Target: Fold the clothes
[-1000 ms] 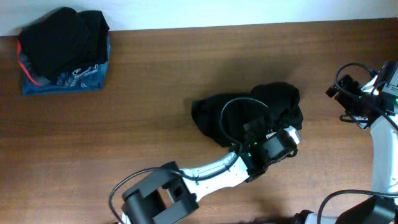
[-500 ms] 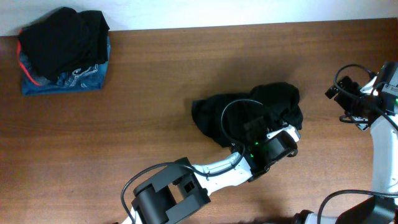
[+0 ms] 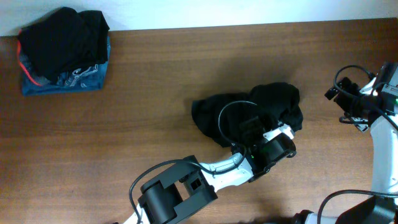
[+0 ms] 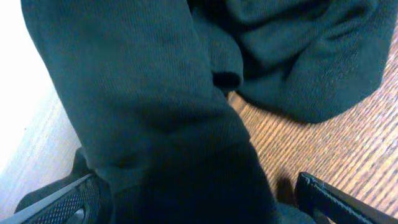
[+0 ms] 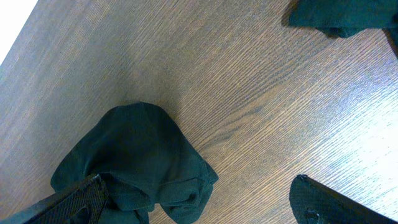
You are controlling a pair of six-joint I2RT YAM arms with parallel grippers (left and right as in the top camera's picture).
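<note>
The black T-shirt (image 3: 249,111) lies crumpled in a heap at the middle of the table. My left gripper (image 3: 260,129) is down on the heap's front right part. In the left wrist view the shirt (image 4: 155,93) fills much of the frame, and the left gripper (image 4: 199,202) is open with a thick fold of fabric between its wide-apart fingers. My right gripper (image 3: 342,99) hovers near the right edge, apart from the shirt. In the right wrist view the right gripper (image 5: 199,202) is open and empty, with the shirt (image 5: 134,162) on the table beyond it.
A pile of dark clothes on a blue folded cloth (image 3: 62,53) sits at the back left corner; a dark piece of it shows in the right wrist view (image 5: 342,15). Bare wooden table (image 3: 143,93) lies between the pile and the shirt.
My left arm has swung its elbow to the right and the left gripper has pushed a little further onto the shirt. The right arm has not moved.
</note>
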